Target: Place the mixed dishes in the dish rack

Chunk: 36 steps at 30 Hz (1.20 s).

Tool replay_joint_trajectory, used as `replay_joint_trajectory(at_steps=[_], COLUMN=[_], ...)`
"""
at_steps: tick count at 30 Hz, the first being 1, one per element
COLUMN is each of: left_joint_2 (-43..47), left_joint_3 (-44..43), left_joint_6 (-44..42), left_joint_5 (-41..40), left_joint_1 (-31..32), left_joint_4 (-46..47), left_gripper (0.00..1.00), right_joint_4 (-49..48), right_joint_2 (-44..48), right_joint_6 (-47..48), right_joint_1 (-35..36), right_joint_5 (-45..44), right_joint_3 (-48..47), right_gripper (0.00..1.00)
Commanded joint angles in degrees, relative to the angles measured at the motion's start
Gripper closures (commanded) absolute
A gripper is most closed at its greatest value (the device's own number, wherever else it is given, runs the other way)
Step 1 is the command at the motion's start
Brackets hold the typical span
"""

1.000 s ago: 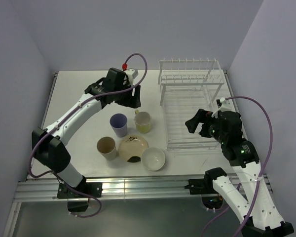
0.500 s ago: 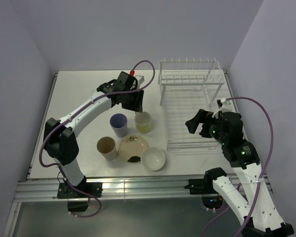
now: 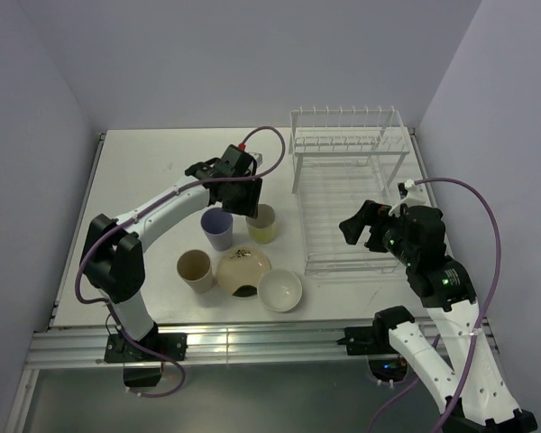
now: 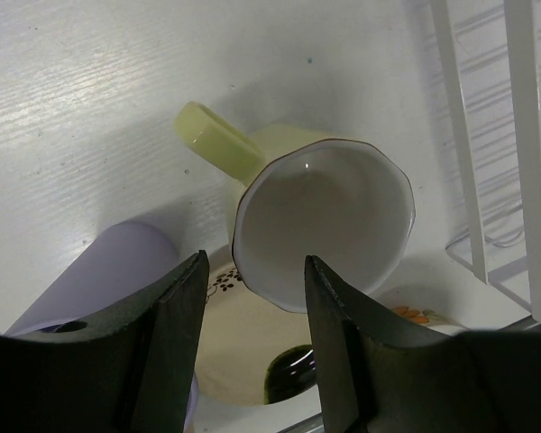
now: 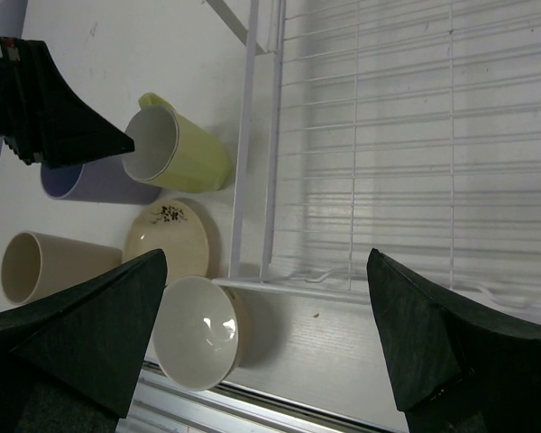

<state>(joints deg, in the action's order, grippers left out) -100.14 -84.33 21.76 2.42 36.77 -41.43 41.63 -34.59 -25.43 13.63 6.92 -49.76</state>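
Note:
The pale yellow-green mug [image 3: 262,223] stands upright left of the white wire dish rack [image 3: 352,194]. The lavender tumbler [image 3: 217,227], tan tumbler [image 3: 195,270], cream plate [image 3: 243,271] and small white bowl [image 3: 279,290] cluster around it. My left gripper [image 3: 246,203] is open just above the mug [image 4: 325,225], whose near rim shows between the fingers [image 4: 167,352]; its handle [image 4: 218,142] points away. The tumbler [image 4: 99,271] and plate [image 4: 243,352] lie below. My right gripper [image 3: 361,225] is open and empty above the rack's front edge [image 5: 415,135], with the bowl [image 5: 198,329] between its fingers in view.
The rack's raised prong row [image 3: 347,135] stands at its far end, near the back wall. The table's metal front rail [image 3: 252,343] runs just in front of the bowl. Walls close in on the left and right.
My left gripper has come down over the mug. The right arm and the dishes have not moved.

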Motion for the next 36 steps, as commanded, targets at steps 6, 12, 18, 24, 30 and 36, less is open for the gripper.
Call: replay_joint_trajectory(at_steps=[6,12,18,24,30,36], left_joint_2=[-1.81,-5.06,-6.65,-6.83,-2.0,8.37], left_joint_3=[-0.74,-2.41,-3.82,-5.75,-6.81,-11.36], left_joint_6=[1.44,1.36,1.27,1.09,1.97,1.97], left_joint_5=[-1.19,-0.22,0.13,-0.92,-8.28,-12.52], left_joint_1=[0.23,0.23,0.23,0.23,0.23,0.23], left_joint_4=[1.44,1.7,2.23,1.79,1.44,-1.98], left_gripper=[0.47,0.51,0.66,0.99,1.0,1.0], right_joint_4=[-1.46,-1.2,-1.11,-1.02,-1.02,-0.23], right_joint_2=[0.49,0.31,0.22,0.05,-0.13,-1.01], right_joint_6=[1.0,1.0,1.08,1.08,1.0,1.09], right_joint_1=[0.26,0.26,0.26,0.26,0.35,0.35], right_joint_5=[-0.24,-0.15,-0.06,0.03,0.55,1.96], right_joint_3=[-0.78,-1.48,-1.75,-1.84,-2.01,-3.94], right_gripper=[0.0,0.0,0.0,0.0,0.0,0.0])
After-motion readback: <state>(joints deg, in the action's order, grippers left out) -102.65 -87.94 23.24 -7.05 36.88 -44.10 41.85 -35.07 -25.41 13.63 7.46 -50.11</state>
